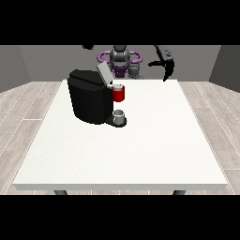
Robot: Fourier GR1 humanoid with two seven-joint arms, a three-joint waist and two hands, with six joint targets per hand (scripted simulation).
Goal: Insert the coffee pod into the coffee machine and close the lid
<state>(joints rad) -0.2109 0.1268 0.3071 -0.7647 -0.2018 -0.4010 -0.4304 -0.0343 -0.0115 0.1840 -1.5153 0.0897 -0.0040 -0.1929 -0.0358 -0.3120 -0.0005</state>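
White table [140, 154] near camera; coffee machine [91, 101] lid [104, 72] up, pod [118, 87] seated. Lid looks light, stiff; I'd push its top edge. My hand at view's right [164, 63] raised, fingers unclear; other hand [87, 47] barely visible.

A: How is the light?
B: Even and soft, fairly bright; the white table [140, 150] shows no glare.
A: Shadows?
B: None on the table, not even under the coffee machine [91, 101]. The machine's dark body loses detail.
A: Blur?
B: Edges look slightly soft overall; straight lines stay straight toward the corners.
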